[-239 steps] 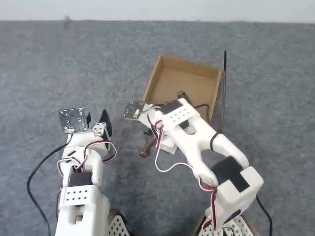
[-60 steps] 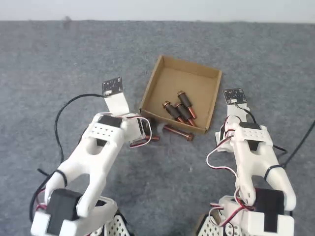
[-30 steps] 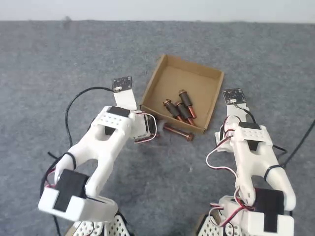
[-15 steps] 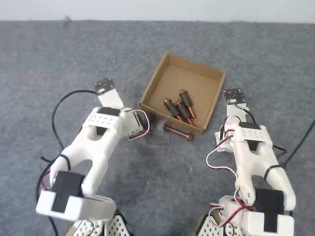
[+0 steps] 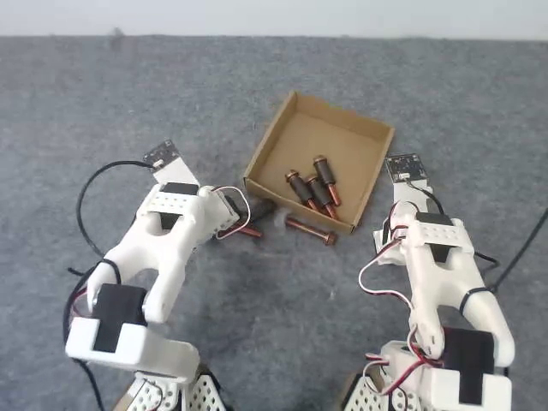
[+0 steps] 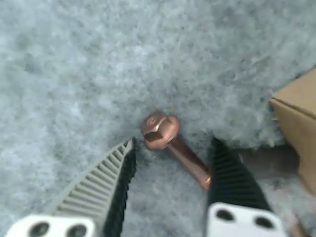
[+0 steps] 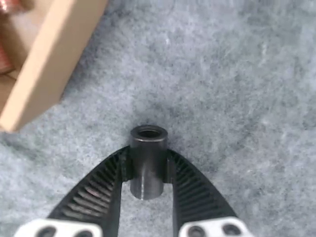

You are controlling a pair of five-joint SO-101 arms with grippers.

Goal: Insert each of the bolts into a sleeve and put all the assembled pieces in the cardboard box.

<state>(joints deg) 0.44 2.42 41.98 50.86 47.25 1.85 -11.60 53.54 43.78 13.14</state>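
Bolt (image 6: pixel 180 151) lies between the open fingers of the left hand (image 6: pixel 173 144).

Copper-coloured hex-head metal bolt (image 6: pixel 170 140) between black ribbed fingers (image 6: pixel 118 177) of left claw (image 6: pixel 173 153); black cylindrical metal sleeve (image 7: pixel 147 163); tan cardboard box (image 5: pixel 338 141); grey mottled carpet (image 5: pixel 86 103).

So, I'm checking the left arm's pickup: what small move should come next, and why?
Probably close the left gripper on the bolt: its jaws stand open either side of the bolt lying on the carpet, and the right gripper holds a sleeve for it.
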